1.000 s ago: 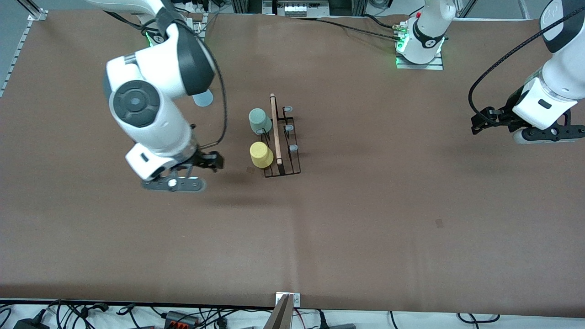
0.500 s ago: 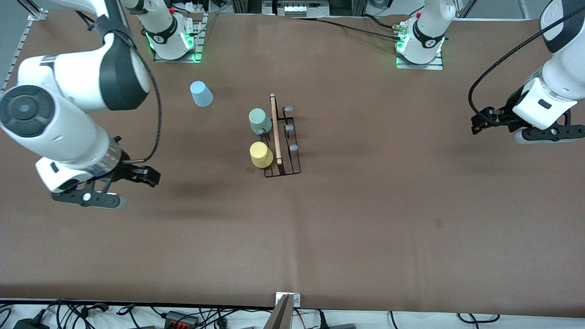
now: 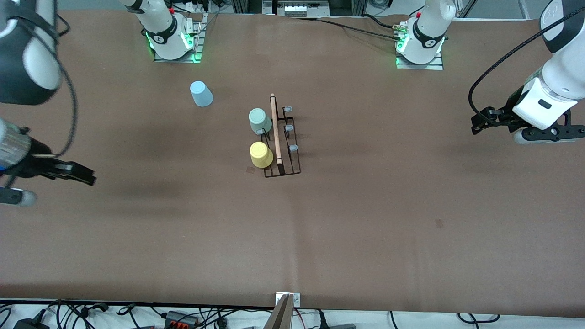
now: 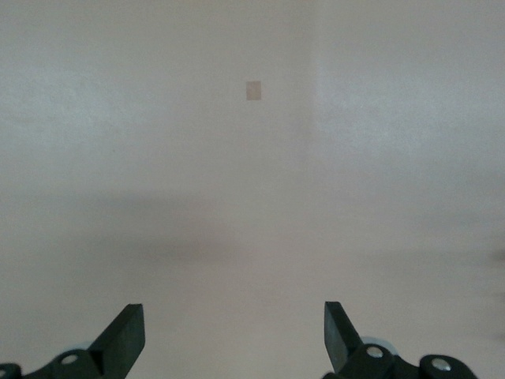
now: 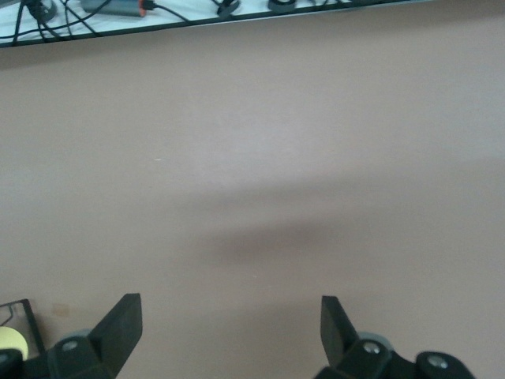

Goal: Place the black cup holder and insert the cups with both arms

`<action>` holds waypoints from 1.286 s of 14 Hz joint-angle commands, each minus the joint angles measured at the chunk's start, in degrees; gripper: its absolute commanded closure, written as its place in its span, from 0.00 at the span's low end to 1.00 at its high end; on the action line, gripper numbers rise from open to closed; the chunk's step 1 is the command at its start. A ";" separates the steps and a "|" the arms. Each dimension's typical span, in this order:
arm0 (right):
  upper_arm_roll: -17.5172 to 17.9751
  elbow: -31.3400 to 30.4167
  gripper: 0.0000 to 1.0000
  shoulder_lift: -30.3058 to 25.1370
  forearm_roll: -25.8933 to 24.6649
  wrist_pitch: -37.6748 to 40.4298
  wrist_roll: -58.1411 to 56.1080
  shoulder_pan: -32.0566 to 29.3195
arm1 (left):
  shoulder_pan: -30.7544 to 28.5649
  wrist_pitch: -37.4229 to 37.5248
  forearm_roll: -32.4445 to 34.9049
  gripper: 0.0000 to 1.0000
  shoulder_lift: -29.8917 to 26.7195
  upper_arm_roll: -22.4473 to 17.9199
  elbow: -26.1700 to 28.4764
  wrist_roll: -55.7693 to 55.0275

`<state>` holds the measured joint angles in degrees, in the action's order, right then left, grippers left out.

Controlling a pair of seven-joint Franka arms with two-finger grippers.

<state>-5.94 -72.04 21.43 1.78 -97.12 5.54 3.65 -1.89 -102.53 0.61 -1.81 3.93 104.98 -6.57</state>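
The black cup holder (image 3: 282, 145) stands mid-table, its wooden handle on top. A grey-green cup (image 3: 259, 120) and a yellow cup (image 3: 261, 154) sit upside down on its pegs, on the side toward the right arm's end. The pegs on its other side are bare. A light blue cup (image 3: 201, 93) stands upside down on the table, farther from the front camera and apart from the holder. My right gripper (image 3: 84, 176) (image 5: 229, 316) is open and empty at the right arm's end of the table. My left gripper (image 3: 481, 122) (image 4: 233, 320) waits open over bare table at the left arm's end.
Both arm bases (image 3: 171, 39) (image 3: 420, 45) are bolted along the table edge farthest from the front camera. Cables (image 3: 173, 315) run along the nearest edge. A small dark patch (image 3: 439, 223) marks the tabletop. The right wrist view catches the yellow cup's edge (image 5: 9, 339).
The right arm has swung away from the cup holder toward its own end of the table, uncovering the light blue cup. The left arm has not moved.
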 commanded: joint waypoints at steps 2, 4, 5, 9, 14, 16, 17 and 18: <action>3.31 -6.09 0.00 -6.22 0.51 -1.24 -6.67 -5.48 | -0.48 0.31 -0.96 0.00 -0.13 0.20 -0.12 1.30; 3.31 -6.09 0.00 -7.36 -0.01 -0.36 -7.65 -5.32 | -0.57 0.31 -0.96 0.00 -0.13 0.11 -0.21 1.30; 3.39 -6.01 0.00 -7.54 -0.37 0.34 -7.65 -5.14 | -0.48 0.31 -0.96 0.00 -0.13 0.11 -0.21 1.30; 3.31 -12.30 0.00 -10.87 -1.16 -0.61 -7.83 -5.49 | -0.48 0.31 -0.96 0.00 -0.13 0.11 -0.12 1.30; 3.31 -23.75 0.00 -18.70 -1.51 -5.36 -8.09 -5.23 | -0.48 0.31 -0.96 0.00 -0.13 0.11 -0.21 1.30; 3.31 -25.33 0.00 -20.20 -1.69 -5.19 -8.09 -5.14 | -0.48 0.31 -0.96 0.00 -0.13 0.11 -0.21 1.30; 3.31 -26.30 0.00 -21.16 -1.77 -5.19 -8.09 -5.14 | -0.48 0.31 -0.96 0.00 -0.13 0.11 -0.21 1.30; 3.39 -26.74 0.00 -21.78 -2.82 -5.10 -8.09 -5.14 | -0.57 0.31 -0.96 0.00 -0.13 0.11 -0.12 1.30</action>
<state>-3.02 -94.98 2.85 0.57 -100.85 -1.68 -1.35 -1.91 -102.53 0.61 -1.80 3.91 104.99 -6.55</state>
